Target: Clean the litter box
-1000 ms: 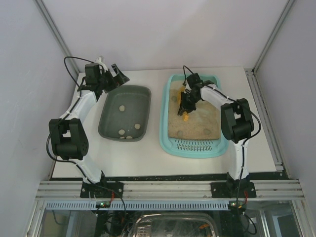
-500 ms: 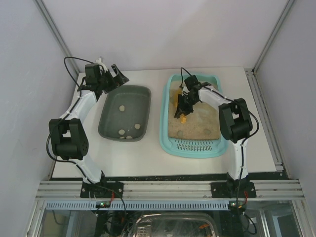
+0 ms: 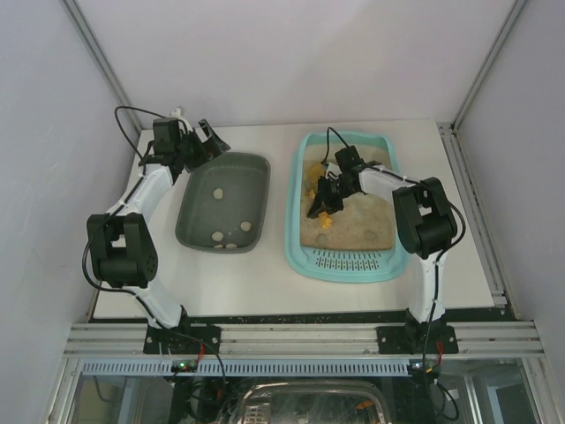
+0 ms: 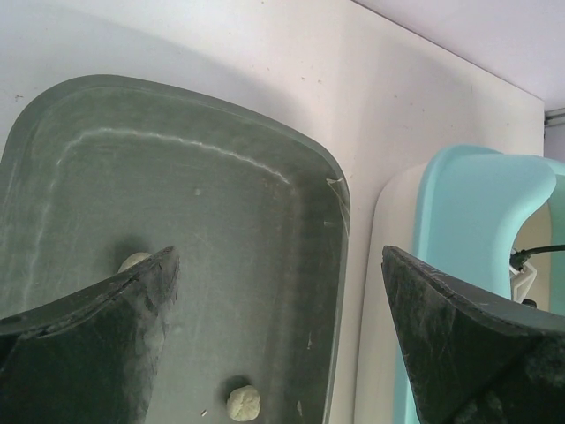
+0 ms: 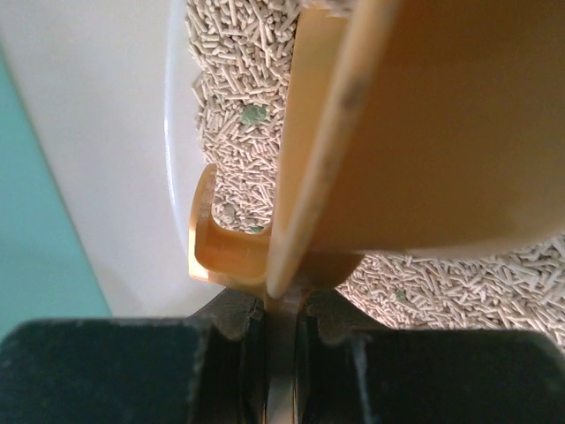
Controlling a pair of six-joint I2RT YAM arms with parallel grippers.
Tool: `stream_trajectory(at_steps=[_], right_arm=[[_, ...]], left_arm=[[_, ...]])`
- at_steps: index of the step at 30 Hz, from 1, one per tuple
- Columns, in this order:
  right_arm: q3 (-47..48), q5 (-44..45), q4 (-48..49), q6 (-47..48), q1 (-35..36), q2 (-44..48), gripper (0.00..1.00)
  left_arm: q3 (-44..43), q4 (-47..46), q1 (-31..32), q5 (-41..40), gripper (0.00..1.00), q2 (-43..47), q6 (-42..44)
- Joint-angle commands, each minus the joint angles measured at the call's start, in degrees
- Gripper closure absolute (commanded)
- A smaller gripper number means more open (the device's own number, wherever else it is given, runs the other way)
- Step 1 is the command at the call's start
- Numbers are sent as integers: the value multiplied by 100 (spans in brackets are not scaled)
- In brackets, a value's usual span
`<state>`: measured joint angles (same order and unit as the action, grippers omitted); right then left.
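Right gripper (image 3: 328, 196) is clamped tight on the orange scoop (image 3: 315, 210) handle, blade low over the litter (image 5: 238, 79) in the upper-left part of the litter box (image 3: 295, 252); contact unclear. Box sits right of centre in the overhead frame, long axis top-to-bottom, grate (image 3: 349, 261) at the lower end, right arm nearer. Left gripper (image 3: 205, 141) is spread wide, empty, at the upper end of the dark tray (image 3: 238, 177), left of the box.

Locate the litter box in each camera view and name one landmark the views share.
Top external: litter box right of centre, beside the grey-green tray.
Left wrist: its turquoise corner at the right edge, past the tray.
Right wrist: a turquoise strip down the left edge, litter further right.
Shared landmark: its turquoise rim.
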<state>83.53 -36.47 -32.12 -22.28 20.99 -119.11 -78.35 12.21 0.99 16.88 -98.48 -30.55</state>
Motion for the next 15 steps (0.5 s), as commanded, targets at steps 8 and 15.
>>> stream_trajectory(at_steps=[8,15], right_arm=[[-795,-941,814,-473,-228,894,100],[-1789,-1303,1461,-1008,-575,2262,100]], left_arm=[[57,42,35,-110,0,364,-4],[199,157,50,-121,0,305,-205]])
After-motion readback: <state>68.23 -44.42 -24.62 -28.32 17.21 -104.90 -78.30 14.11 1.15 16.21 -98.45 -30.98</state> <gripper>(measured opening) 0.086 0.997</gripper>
